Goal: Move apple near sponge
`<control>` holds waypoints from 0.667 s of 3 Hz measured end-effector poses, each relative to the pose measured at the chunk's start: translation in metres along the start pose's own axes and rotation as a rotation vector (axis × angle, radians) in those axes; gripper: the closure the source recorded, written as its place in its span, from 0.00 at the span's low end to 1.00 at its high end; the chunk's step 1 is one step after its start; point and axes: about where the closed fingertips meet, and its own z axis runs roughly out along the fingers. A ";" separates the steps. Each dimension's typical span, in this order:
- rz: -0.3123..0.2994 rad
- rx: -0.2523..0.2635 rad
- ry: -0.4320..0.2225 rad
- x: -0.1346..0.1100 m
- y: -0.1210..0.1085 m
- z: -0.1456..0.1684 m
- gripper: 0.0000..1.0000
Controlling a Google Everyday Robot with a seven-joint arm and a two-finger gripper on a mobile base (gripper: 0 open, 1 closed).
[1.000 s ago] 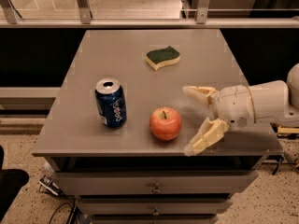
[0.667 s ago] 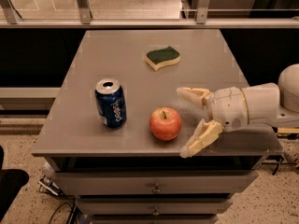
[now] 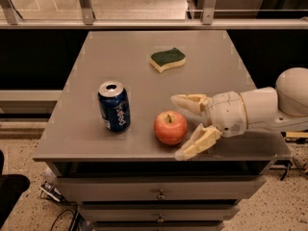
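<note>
The red-orange apple stands upright near the front edge of the grey table. The sponge, dark green on top over pale yellow foam, lies flat toward the back of the table, well apart from the apple. My gripper comes in from the right at table height, open, with one finger behind the apple and the other in front of it at the table's edge. The fingertips reach the apple's right side. Nothing is held.
A blue soda can stands upright to the left of the apple. The table's front edge runs just below the apple and the lower finger. Drawers sit under the tabletop. A railing runs behind the table.
My gripper has moved left toward the apple, staying open; its fingertips now flank the apple's right side. The apple, can and sponge have not moved.
</note>
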 end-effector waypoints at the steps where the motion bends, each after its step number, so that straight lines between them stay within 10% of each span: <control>1: -0.018 -0.014 0.002 -0.002 0.002 0.006 0.39; 2: -0.028 -0.022 0.008 -0.004 0.003 0.010 0.62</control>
